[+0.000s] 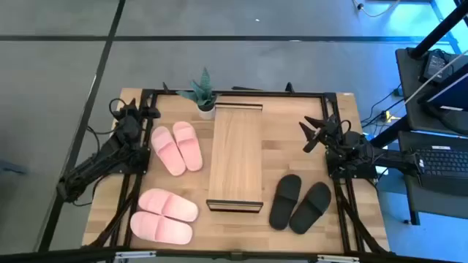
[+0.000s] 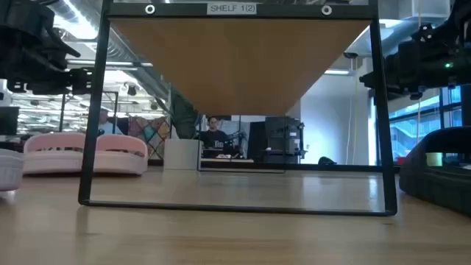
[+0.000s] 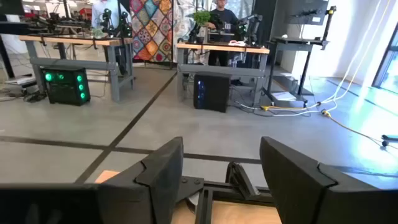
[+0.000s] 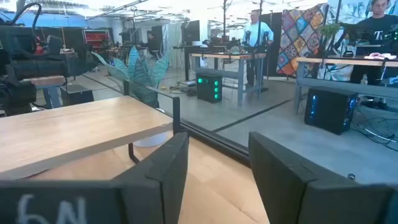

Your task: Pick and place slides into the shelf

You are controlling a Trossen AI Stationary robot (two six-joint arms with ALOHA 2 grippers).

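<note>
The shelf (image 1: 235, 157), a long low rack with a light wood top, stands in the middle of the table; the low view looks through its dark frame (image 2: 94, 110). One pink pair of slides (image 1: 177, 147) lies on its soles left of the shelf, toward the far side. A second pink pair (image 1: 164, 215) lies near the front left. A black pair (image 1: 300, 204) lies on its soles right of the shelf's near end. My left gripper (image 1: 150, 112) hovers open beyond the far pink pair, its fingers (image 3: 165, 171) with nothing between them. My right gripper (image 1: 311, 135) hovers open right of the shelf, also with nothing in it (image 4: 217, 143).
A small potted plant (image 1: 205, 93) stands at the shelf's far left corner. A dark metal frame (image 1: 241, 93) runs around the table's edges. Bare wood lies between the shelf and the black pair. People and workbenches (image 3: 217, 18) show in the room beyond.
</note>
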